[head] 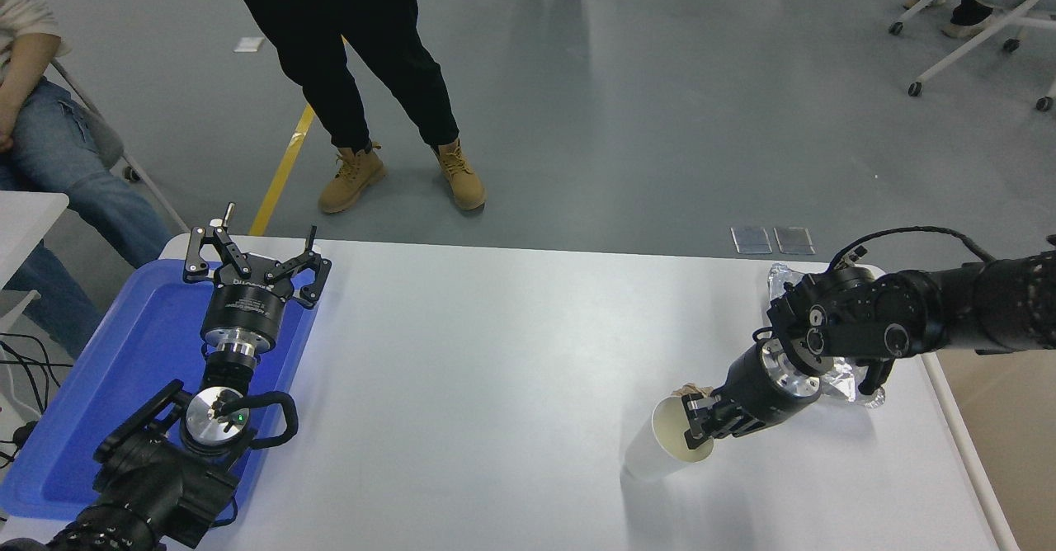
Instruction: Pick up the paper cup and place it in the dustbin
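The paper cup (660, 450) is white with a cream inside and is held tilted over the table's right front, its mouth facing up and right. My right gripper (698, 426) comes in from the right edge and is closed on the cup's rim, one finger inside the mouth. The dustbin (970, 454) shows only as an off-white rim with a beige inside along the table's right edge, to the right of the cup. My left gripper (252, 261) is open and empty, parked over the blue tray at the lower left.
A flat blue tray (99, 386) lies at the table's left. A crumpled brown paper ball (691, 389) sits just behind the cup. A crinkled foil tray (843, 383) lies under my right wrist. A person in tan boots (355, 176) stands at the far side; another person (49, 147) sits at the left.
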{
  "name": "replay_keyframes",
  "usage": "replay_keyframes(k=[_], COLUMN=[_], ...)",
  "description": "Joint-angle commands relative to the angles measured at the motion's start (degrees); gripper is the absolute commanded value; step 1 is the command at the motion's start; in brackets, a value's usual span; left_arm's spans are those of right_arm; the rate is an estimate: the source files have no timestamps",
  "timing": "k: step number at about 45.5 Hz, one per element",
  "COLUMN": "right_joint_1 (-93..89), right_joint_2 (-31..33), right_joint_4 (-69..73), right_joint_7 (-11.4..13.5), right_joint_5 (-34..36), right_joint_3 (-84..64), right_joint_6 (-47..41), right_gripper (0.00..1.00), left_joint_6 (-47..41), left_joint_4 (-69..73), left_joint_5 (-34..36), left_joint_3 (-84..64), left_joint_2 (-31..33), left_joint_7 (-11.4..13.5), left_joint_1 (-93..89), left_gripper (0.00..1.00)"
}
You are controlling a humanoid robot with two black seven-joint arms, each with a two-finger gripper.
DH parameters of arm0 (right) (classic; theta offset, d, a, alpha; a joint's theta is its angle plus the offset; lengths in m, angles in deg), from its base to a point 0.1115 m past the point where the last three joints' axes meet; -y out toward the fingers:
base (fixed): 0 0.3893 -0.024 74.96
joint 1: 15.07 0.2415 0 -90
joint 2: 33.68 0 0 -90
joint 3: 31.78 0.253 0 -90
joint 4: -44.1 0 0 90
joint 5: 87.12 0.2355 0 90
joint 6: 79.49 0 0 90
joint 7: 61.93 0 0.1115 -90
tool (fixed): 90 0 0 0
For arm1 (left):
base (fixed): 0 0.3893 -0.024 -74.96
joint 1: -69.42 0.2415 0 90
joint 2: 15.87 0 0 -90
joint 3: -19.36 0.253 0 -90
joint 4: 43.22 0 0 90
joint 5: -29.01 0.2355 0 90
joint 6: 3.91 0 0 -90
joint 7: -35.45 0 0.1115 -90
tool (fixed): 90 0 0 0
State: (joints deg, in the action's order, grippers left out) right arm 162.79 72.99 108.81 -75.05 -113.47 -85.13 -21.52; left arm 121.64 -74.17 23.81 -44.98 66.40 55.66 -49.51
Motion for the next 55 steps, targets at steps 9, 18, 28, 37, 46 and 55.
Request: replay_keyframes(k=[9, 18, 28, 37, 46, 55], right_joint_1=[24.8, 37.1, 48.9, 54.7, 56.5, 56.7], right_joint_2=[1.1, 1.1, 1.3, 1.8, 1.8, 3.8], right_joint_4=[11.9, 18.7, 23.9, 26.6, 27.2, 27.1], right_joint_7=[0.1, 0.1, 0.1, 0.1, 0.5, 0.6], right_joint_5=[6.2, 8.7, 11.3, 11.3, 11.2, 10.0], right_joint_3=[-11.0, -17.0, -21.9, -24.7, -25.8, -27.8], right_joint_6=[-4.9, -5.3, -7.7, -8.8, -10.1, -10.4], right_gripper=[0.0, 0.0, 0.0, 0.0, 0.0, 0.0], left_joint_6=[0.0, 0.0, 0.0, 0.0, 0.0, 0.0], left_joint_4=[0.0, 0.0, 0.0, 0.0, 0.0, 0.0], left_joint_5=[0.1, 0.1, 0.1, 0.0, 0.0, 0.0], left_joint_3=[0.0, -0.1, -0.1, 0.0, 0.0, 0.0], left_joint_2=[-0.1, -0.1, -0.1, -0.1, 0.0, 0.0], left_joint_7=[-0.1, -0.1, -0.1, -0.1, -0.1, -0.1], left_joint_1=[0.1, 0.2, 0.1, 0.1, 0.0, 0.0], left_gripper=[1.0, 1.0, 1.0, 1.0, 1.0, 1.0])
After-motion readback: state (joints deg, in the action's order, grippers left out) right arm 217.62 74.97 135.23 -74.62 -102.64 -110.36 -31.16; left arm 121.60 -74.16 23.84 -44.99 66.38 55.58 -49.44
